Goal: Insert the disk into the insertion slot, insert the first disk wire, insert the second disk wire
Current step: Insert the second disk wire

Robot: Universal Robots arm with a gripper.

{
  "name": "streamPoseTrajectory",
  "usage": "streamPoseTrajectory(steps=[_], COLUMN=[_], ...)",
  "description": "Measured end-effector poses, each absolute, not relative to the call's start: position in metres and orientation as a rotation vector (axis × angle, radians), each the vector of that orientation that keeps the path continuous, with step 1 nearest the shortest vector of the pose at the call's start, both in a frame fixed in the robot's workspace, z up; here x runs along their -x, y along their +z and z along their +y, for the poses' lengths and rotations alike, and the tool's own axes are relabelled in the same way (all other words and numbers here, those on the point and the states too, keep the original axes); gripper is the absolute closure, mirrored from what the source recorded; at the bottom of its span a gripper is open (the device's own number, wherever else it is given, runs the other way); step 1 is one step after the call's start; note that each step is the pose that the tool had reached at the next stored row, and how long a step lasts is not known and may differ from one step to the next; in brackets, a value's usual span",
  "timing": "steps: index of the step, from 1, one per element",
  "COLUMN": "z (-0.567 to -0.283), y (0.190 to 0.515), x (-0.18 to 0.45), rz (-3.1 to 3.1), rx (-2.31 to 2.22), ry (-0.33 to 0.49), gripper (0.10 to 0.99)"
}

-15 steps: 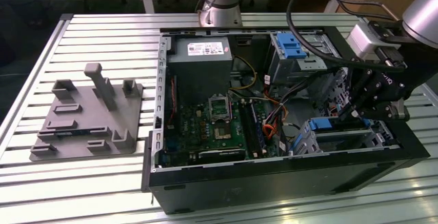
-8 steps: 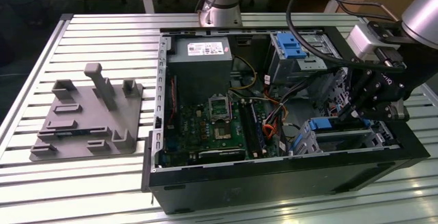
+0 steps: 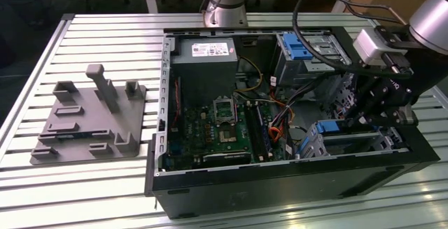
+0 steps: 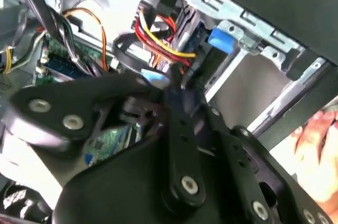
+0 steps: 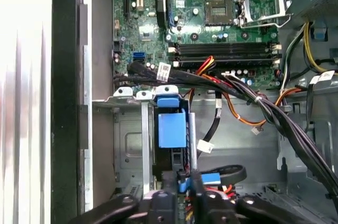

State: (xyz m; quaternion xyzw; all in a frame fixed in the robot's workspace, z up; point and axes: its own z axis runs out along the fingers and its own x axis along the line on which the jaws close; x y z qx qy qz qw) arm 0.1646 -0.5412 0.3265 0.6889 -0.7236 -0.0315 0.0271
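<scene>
In the exterior view, an open computer case (image 3: 280,176) lies on a slatted metal table (image 3: 91,35). The gripper (image 3: 374,119) hangs inside the case at the exterior view's right, just above the insertion slot (image 3: 350,140). The blue edge of the disk (image 3: 328,128) shows at the open end of this low cage, so the disk already sits inside it. A taller bay with a blue latch (image 3: 294,48) stands further back, next to the grey power supply (image 3: 204,56). The green motherboard (image 3: 217,129) covers part of the case floor. A grey fixture plate (image 3: 87,119) rests on the table, well apart from the case.

In the second wrist view, the black gripper linkage (image 4: 179,145) is close to the camera. Beyond it are red and yellow wires (image 4: 158,36) and a blue tab (image 4: 221,40) on the metal cage.

In the first wrist view, the blue carrier of the disk (image 5: 172,126) lies in the slot between the cage rails. The fingertips (image 5: 196,195) stand close together around a small blue connector (image 5: 208,178) on a black cable; I cannot tell if they really grip it.
</scene>
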Motion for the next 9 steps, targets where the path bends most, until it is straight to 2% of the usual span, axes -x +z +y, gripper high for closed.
streamPoseTrajectory(steps=[1,3,4,9], z=[-0.541,-0.541,-0.541,-0.541], y=[0.327,0.329,0.330,0.350], x=[-0.164,-0.164,-0.164,-0.164], rz=[-2.235,-2.234,-2.234,-2.235], rx=[-2.128,-2.127,-2.127,-2.127], ry=[-0.097,-0.094,-0.094,-0.093], gripper=[0.816,0.816,0.749,0.749])
